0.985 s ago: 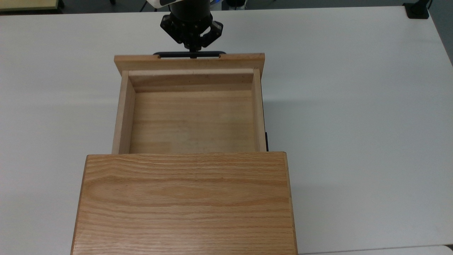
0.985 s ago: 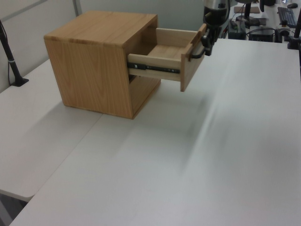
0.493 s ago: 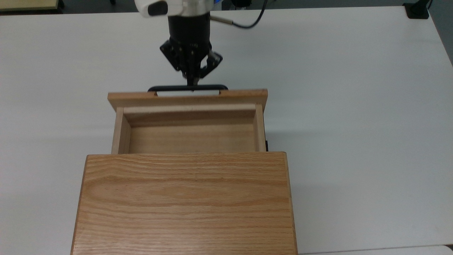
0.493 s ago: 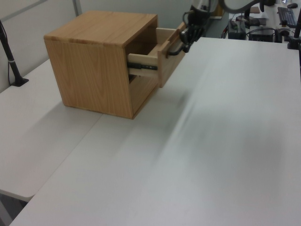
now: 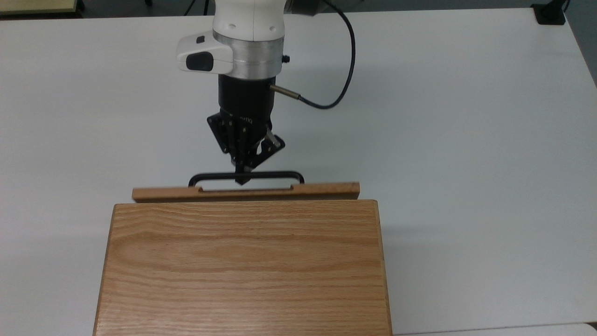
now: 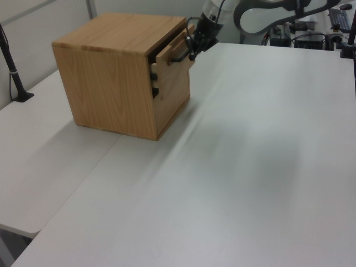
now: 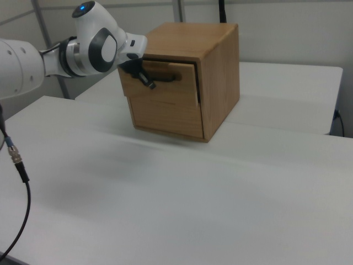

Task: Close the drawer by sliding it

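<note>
The drawer [image 5: 326, 190] is almost fully inside the oak cabinet [image 5: 242, 266]; its front panel stands out a narrow gap from the cabinet's face. My gripper [image 5: 241, 179] is shut, with its pinched tips touching the middle of the thin black bar handle [image 5: 280, 174]. In the left view the gripper [image 6: 192, 51] meets the handle [image 6: 179, 55] at the top of the drawer front [image 6: 177, 83], and a dark slide rail shows in the gap. In the right view the gripper [image 7: 149, 84] rests against the handle [image 7: 165, 78] on the drawer front [image 7: 165, 94].
The cabinet stands on a wide white table [image 5: 466, 140]. A black cable [image 5: 345, 70] loops from the arm's wrist. A black clamp [image 5: 549, 14] sits at the top view's top right corner, and a black post [image 6: 14, 72] stands at the left view's left.
The drawer has slid into the cabinet from far out to nearly shut, hiding its inside. My gripper travelled with the handle towards the cabinet, staying shut.
</note>
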Controlling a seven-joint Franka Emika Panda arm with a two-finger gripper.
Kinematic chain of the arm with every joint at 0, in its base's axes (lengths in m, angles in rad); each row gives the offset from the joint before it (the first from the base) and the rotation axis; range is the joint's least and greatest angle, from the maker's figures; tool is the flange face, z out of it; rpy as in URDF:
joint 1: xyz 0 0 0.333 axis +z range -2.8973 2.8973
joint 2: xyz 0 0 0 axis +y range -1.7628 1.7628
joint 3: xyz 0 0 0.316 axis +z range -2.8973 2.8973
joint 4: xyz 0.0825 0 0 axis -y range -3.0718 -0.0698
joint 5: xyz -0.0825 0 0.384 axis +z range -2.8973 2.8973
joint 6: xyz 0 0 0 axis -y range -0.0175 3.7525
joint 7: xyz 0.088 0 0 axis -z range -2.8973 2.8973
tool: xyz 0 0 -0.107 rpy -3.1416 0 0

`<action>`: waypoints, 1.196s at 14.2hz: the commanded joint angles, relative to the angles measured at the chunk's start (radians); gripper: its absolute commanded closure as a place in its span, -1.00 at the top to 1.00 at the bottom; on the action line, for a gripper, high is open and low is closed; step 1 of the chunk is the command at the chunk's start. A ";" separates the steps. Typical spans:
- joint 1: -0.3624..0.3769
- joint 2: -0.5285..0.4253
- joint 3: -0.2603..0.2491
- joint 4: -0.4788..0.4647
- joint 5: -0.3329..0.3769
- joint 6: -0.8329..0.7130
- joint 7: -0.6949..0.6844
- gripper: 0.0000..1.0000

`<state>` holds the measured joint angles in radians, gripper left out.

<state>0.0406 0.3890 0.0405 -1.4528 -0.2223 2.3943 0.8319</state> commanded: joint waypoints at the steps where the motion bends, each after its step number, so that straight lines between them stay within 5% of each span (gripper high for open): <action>1: 0.001 0.068 -0.002 0.071 -0.124 0.106 0.152 -1.00; 6: -0.001 0.059 0.001 0.062 -0.193 0.117 0.221 -1.00; 7: -0.005 0.015 0.002 0.034 -0.190 0.099 0.202 -0.82; 8: -0.005 -0.028 0.002 -0.016 -0.186 0.073 0.173 -0.50; 10: -0.005 -0.096 0.022 -0.050 -0.166 -0.071 0.129 0.70; 11: -0.010 -0.131 0.054 -0.044 -0.146 -0.233 0.118 1.00; 13: -0.010 -0.205 0.087 -0.049 -0.131 -0.393 0.066 1.00; 17: -0.008 -0.323 0.088 -0.040 0.032 -0.692 0.004 1.00</action>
<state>0.0400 0.1738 0.1276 -1.4362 -0.2853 1.8548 0.9037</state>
